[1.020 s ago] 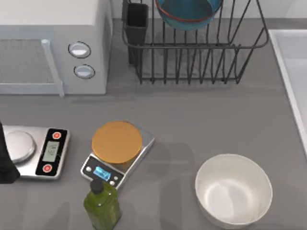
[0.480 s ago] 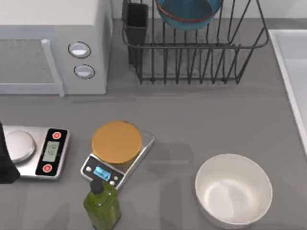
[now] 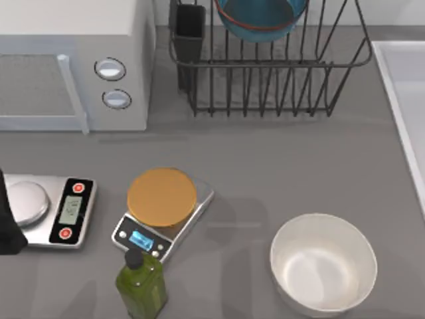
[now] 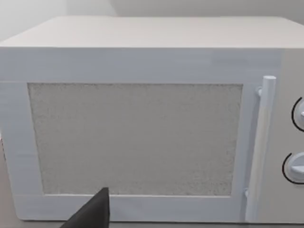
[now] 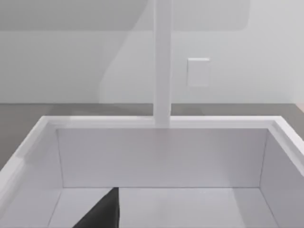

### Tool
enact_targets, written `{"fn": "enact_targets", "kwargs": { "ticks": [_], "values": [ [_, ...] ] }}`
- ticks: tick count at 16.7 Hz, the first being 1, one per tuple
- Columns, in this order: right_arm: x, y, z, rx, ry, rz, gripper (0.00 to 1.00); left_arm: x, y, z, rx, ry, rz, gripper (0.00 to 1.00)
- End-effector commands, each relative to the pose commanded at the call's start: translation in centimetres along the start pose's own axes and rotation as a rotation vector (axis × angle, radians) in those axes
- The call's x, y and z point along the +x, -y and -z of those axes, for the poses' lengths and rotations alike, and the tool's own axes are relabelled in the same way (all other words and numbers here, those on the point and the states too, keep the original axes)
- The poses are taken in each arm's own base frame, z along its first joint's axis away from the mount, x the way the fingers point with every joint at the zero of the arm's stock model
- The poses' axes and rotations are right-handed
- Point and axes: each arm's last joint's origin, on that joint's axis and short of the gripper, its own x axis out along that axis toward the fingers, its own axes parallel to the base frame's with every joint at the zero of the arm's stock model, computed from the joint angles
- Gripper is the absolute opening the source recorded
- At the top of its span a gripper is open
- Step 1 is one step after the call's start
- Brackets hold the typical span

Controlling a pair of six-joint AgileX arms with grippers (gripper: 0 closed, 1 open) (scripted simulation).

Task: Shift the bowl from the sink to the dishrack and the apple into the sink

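The teal-blue bowl [image 3: 260, 18] with its orange-red rim rests inside the black wire dishrack [image 3: 265, 83] at the back of the counter. The sink [image 3: 402, 93] lies along the right edge; its pale basin [image 5: 161, 156] has nothing in the part I see. The apple is out of view. My left arm [image 3: 6, 226] sits at the left edge beside a scale, and a dark part of the left gripper [image 4: 92, 214] faces the microwave door. A dark part of my right gripper [image 5: 102, 212] hangs over the sink basin.
A white microwave [image 3: 66, 60] fills the back left. Two kitchen scales [image 3: 50, 209] [image 3: 143, 238] stand at the front left, one carrying an orange disc [image 3: 162, 196]. A green bottle [image 3: 141, 284] and a pale glossy bowl [image 3: 323, 264] stand near the front. A white tap post [image 5: 162, 61] rises behind the sink.
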Motion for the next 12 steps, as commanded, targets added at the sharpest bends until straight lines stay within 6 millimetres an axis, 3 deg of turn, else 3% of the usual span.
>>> {"fn": "enact_targets", "kwargs": {
  "ticks": [7, 12],
  "values": [
    [0.0, -0.1, -0.5, 0.001, -0.002, 0.003, 1.0, 0.0, 0.0, 0.0, 0.0, 0.0, 0.0, 1.0],
    [-0.1, -1.7, -4.1, 0.0, -0.006, 0.009, 1.0, 0.0, 0.0, 0.0, 0.0, 0.0, 0.0, 1.0]
  ]
}}
